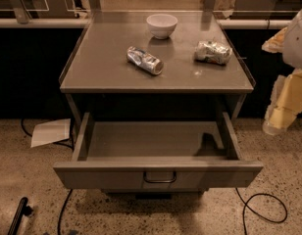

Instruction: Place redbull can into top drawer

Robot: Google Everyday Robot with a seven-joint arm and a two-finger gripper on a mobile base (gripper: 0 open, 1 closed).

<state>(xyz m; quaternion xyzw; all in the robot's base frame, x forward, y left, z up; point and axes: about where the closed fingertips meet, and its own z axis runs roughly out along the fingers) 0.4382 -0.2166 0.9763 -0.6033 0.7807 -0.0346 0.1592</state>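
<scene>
The redbull can (144,60) lies on its side on the grey cabinet top (107,72), left of centre, silver with bluish patches. The top drawer (156,173) is pulled out below the top, its inside bare, with a dark pull handle (160,178) in the middle of its front panel. My gripper (282,109) hangs at the right edge of the view, beside the cabinet's right side. It is well to the right of the can and holds nothing that I can see.
A white bowl (162,25) stands at the back centre of the top. A crumpled silver-green drink can (212,52) lies at the right. A paper sheet (50,132) and black cables (261,212) lie on the speckled floor.
</scene>
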